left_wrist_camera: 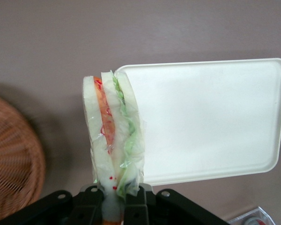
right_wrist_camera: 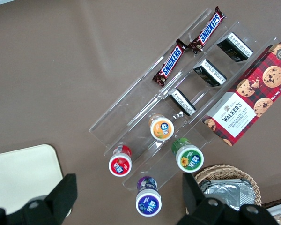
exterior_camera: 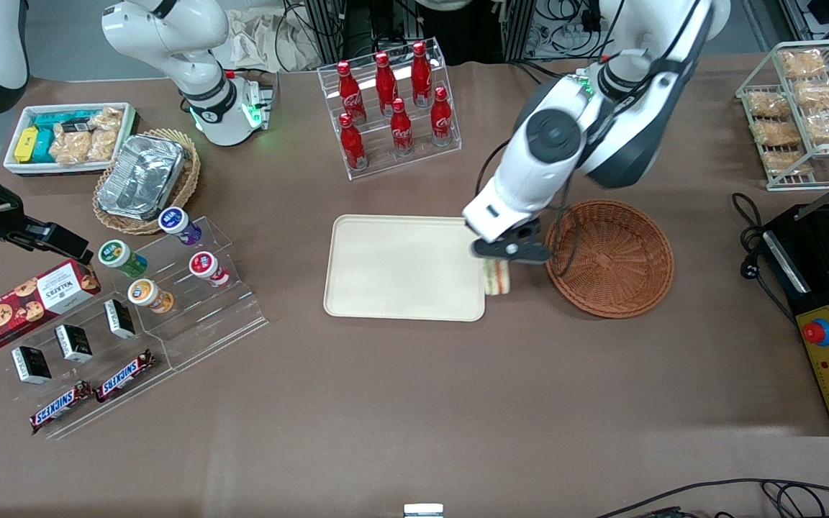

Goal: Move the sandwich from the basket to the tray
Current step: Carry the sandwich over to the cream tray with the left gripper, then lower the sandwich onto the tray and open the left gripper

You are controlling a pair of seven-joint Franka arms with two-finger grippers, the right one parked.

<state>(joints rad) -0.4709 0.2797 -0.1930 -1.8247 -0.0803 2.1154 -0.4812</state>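
My left gripper (exterior_camera: 499, 260) is shut on the sandwich (exterior_camera: 497, 278), a pale bread wedge with orange-red and green filling, and holds it in the air between the basket and the tray, over the tray's edge. In the left wrist view the sandwich (left_wrist_camera: 113, 131) stands up from my gripper (left_wrist_camera: 114, 204). The reddish-brown wicker basket (exterior_camera: 610, 257) sits beside it, toward the working arm's end, and holds nothing; its rim shows in the left wrist view (left_wrist_camera: 11, 164). The cream tray (exterior_camera: 404, 267) lies bare on the table and also shows in the left wrist view (left_wrist_camera: 210, 117).
A clear rack of red cola bottles (exterior_camera: 389, 104) stands farther from the front camera than the tray. A tiered acrylic stand with yogurt cups and snack bars (exterior_camera: 148, 302) lies toward the parked arm's end. A black control box (exterior_camera: 828, 288) and a wire rack of snacks (exterior_camera: 807, 108) stand at the working arm's end.
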